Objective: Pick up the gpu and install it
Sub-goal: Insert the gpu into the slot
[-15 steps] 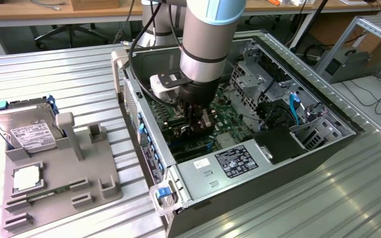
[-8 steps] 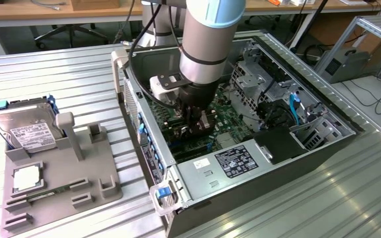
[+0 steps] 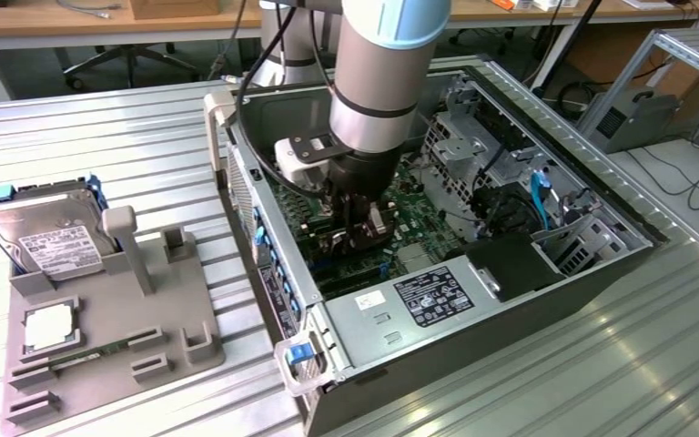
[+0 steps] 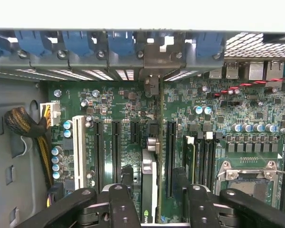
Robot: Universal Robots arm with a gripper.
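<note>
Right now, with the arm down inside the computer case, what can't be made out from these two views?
- Exterior view: the arm covers the gpu's slot, so seating cannot be judged there.
- Wrist view: the gpu stands edge-on; its faces are hidden, and its near end is cut off by the picture's edge between the jaws.
- Wrist view: the card itself hides its contact edge.
- Exterior view: the print on the hard drive label is too small to read.

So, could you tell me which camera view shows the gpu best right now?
The wrist view: the gpu stands edge-on in the motherboard, between the gripper fingers, its bracket reaching the case's rear slots. In the exterior view the arm covers most of it; only a dark sliver shows under the gripper.
</note>
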